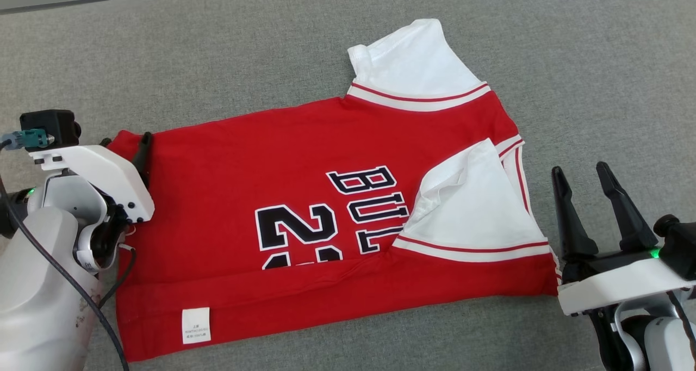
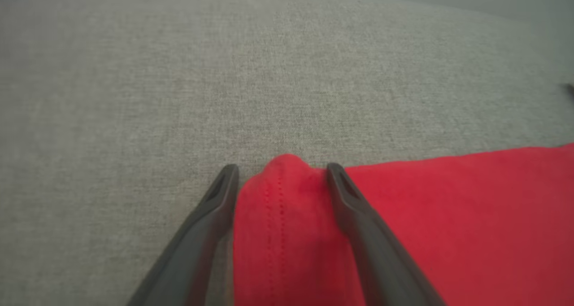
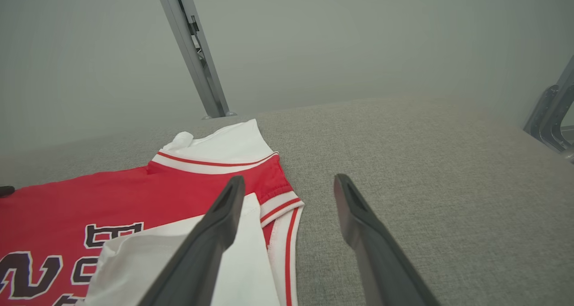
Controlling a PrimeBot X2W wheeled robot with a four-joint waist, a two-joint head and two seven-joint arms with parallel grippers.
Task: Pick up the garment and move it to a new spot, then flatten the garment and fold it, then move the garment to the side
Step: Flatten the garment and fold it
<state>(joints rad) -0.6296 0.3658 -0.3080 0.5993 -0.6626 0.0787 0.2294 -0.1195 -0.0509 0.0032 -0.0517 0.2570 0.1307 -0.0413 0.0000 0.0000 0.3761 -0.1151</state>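
head view: red-and-white garment (image 1: 272,169) lies flat across mid-frame on the grey cloth surface (image 1: 544,61). its bottom edge is folded up, with a white label (image 1: 196,325) at lower left. left gripper (image 1: 125,140) is at the left edge of frame, over the garment's left corner. right gripper (image 1: 580,169) is lower right, fingers spread, empty, just beside the garment's right end.
left wrist view: fingers wide apart, straddling the hem corner. red cloth is bunched up between them, no pinch.
right wrist view: fingers wide apart, nothing between them. garment sits lower left, and the frame-left finger overlaps it.
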